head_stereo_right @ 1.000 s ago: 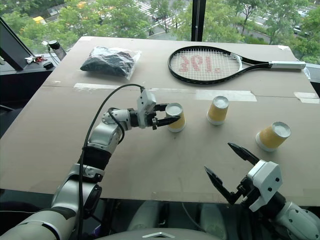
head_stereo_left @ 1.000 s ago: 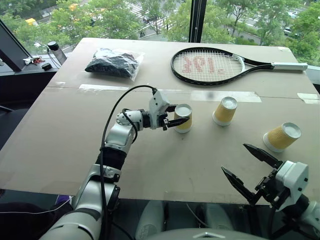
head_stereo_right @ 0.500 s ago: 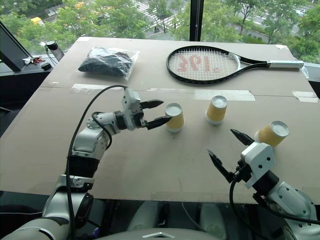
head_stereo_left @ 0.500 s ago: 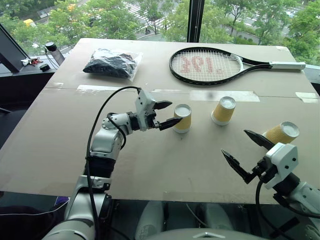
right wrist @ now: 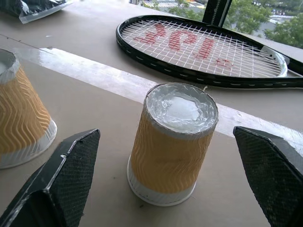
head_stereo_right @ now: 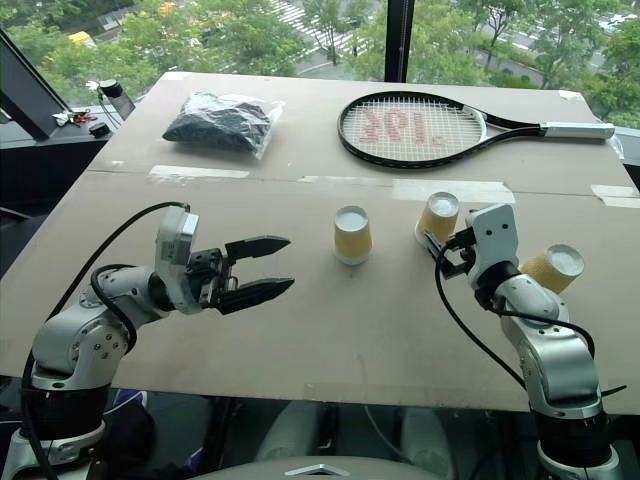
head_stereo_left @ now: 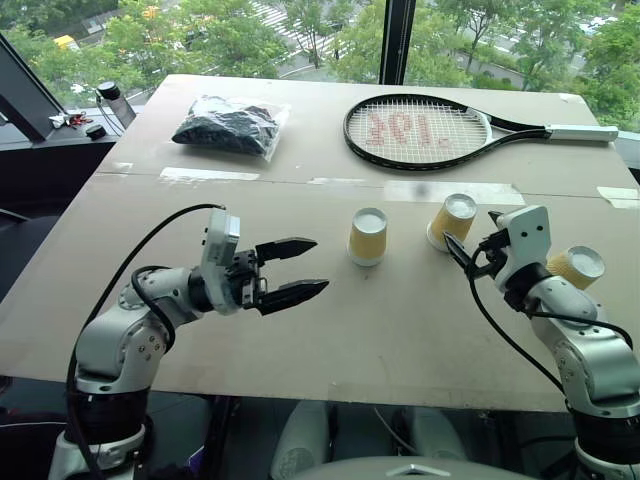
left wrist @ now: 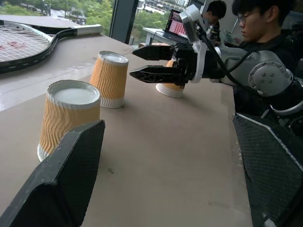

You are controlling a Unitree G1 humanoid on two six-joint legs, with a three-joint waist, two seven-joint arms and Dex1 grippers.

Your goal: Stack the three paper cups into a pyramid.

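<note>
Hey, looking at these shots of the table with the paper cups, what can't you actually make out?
- Rightmost yellow-orange ribbed paper cup: lower part hidden behind the right gripper arm, head views.
- Red marking on the black racket strings: clearly visible, but unclear what it stands for.
- Dark contents of the clear plastic bag: unidentifiable.
- Small items at the far left window ledge: too small.

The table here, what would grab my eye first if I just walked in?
Probably the three paper cups standing upside down in a loose row across the middle of the table, none stacked yet. The right gripper is open and lined up on the middle cup, while the open left gripper hangs apart from the cups. Farther back lie a tennis racket and a bag of dark stuff.
</note>
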